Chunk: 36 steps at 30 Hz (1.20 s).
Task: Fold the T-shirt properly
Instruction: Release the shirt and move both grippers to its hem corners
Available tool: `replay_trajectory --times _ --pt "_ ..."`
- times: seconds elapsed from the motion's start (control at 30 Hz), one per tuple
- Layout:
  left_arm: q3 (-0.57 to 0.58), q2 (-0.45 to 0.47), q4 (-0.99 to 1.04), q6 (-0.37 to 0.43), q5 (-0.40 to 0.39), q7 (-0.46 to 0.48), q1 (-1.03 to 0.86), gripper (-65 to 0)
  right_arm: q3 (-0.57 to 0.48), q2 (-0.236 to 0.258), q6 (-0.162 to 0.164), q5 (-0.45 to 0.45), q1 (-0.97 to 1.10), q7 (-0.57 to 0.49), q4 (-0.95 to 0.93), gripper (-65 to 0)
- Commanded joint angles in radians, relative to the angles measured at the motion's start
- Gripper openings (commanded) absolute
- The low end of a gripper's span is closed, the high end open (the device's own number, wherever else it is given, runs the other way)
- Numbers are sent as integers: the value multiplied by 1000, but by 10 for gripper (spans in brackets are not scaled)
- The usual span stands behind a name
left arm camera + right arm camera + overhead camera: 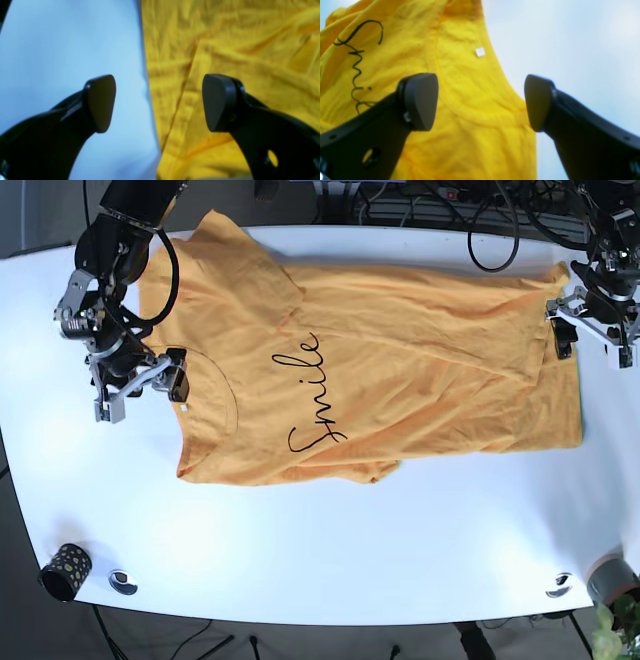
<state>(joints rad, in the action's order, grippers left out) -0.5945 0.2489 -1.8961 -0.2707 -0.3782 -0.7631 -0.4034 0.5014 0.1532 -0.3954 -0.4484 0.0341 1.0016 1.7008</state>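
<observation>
Base view: shirt long axis runs arm to arm

Base: T-shirt [380, 370] flat on table [320, 550], collar at right gripper [140, 385], hem at left gripper [590, 335].
Right wrist: fingers apart, collar [460, 107] between and just ahead of them.
Left wrist: fingers apart, hem edge [152, 105] between them, cloth under the right-hand pad.

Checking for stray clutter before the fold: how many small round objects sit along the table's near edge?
4: a dark spotted cup at the near-left corner, a small metal ring just beside it, and a similar ring and a grey cup at the near-right corner. The T-shirt may hide others.
</observation>
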Motion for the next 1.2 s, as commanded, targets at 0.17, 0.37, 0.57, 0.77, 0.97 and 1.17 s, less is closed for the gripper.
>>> replay_trajectory --times 0.17,0.37,0.57,0.77,0.97,1.17 --pt "-32 13 -12 -2 2 15 71 -144 -91 67 -4 -10 -251 -40 -281 -140" --pt "-34 13 -10 -2 2 15 87 -144 -166 135 -4 -10 -438 -149 -583 -140" --pt "-34 13 -10 -2 2 15 82 -144 -200 184 -6 -10 -577 -280 -868 -138" --pt "-34 11 -9 -2 2 15 80 -144 -243 177 -38 -19 -656 -336 -1045 -135" --pt "-34 10 -7 -2 2 15 83 -144 -243 125 -66 -17 -666 -343 -1057 -140" --pt "-32 11 36 -2 2 15 88 -144 -243 98 -66 -13 -664 -350 -1057 -141"
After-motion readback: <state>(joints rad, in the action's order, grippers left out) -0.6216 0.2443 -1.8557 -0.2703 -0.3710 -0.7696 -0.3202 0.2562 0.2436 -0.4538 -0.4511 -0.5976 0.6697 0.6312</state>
